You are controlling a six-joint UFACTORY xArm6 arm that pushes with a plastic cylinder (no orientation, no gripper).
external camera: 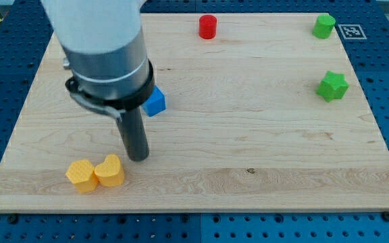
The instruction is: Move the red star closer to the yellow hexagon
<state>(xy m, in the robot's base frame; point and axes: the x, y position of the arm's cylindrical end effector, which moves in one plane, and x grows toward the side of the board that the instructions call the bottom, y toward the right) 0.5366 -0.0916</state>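
yellow blocks: two, a hexagon [81,175] and a heart [110,171]
green blocks: two, a star [332,86] and another [324,26]
red blocks: one cylinder [208,27]
blue blocks: one [155,102]

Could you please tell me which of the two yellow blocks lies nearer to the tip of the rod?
The yellow heart-shaped block, the right-hand one of the touching pair: my tip stands just to its upper right, while the yellow hexagon lies beyond it toward the view's left.

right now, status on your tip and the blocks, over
My tip down just to the upper right of the yellow heart, which touches the yellow hexagon. No red star visible; only a red cylinder at the view's top. Blue block beside the rod.
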